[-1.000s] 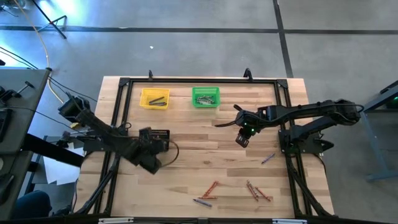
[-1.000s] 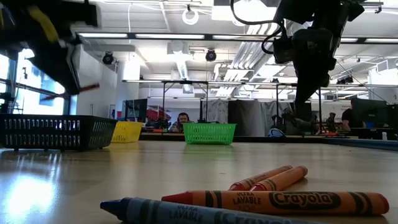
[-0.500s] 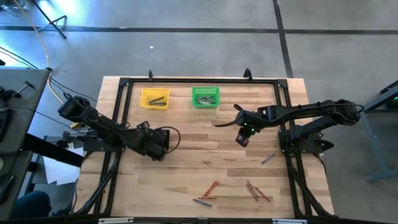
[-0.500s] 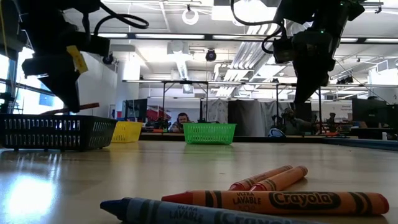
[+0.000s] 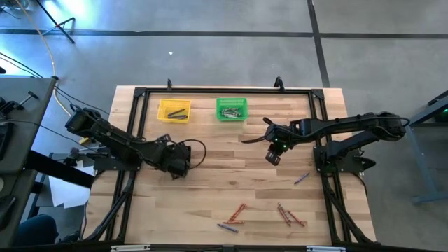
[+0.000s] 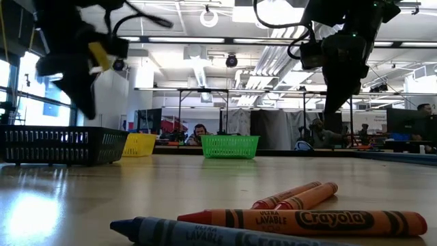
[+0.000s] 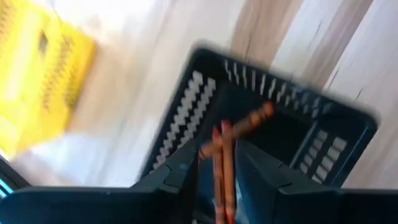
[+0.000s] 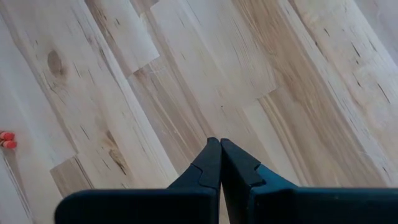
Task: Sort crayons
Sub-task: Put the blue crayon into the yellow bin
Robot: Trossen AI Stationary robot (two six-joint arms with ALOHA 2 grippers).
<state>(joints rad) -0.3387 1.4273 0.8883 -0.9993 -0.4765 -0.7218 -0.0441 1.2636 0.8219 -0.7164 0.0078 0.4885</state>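
My left gripper (image 7: 217, 177) hangs open over the black mesh bin (image 7: 292, 106) at the table's left (image 5: 179, 158). Between its fingers I see orange-red crayons (image 7: 224, 168) lying in the bin, one slanting across the others (image 7: 245, 121). My right gripper (image 8: 219, 146) is shut and holds nothing, above bare wood right of the table's middle (image 5: 273, 157). More crayons lie loose near the front edge (image 5: 236, 211) (image 5: 290, 215), a blue one (image 5: 227, 227) among them. Another crayon (image 5: 301, 178) lies alone on the right.
A yellow bin (image 5: 174, 110) and a green bin (image 5: 231, 109) stand at the far edge, each with dark sticks inside. The black frame rail (image 5: 224, 90) runs around the table. Bare wood lies between the two arms. People sit at desks in the room behind.
My left gripper has swung from nearer the front toward the table's far edge and now stands over the black bin. The reddish crayon seen at its fingertips in the low view half a second ago is gone from there.
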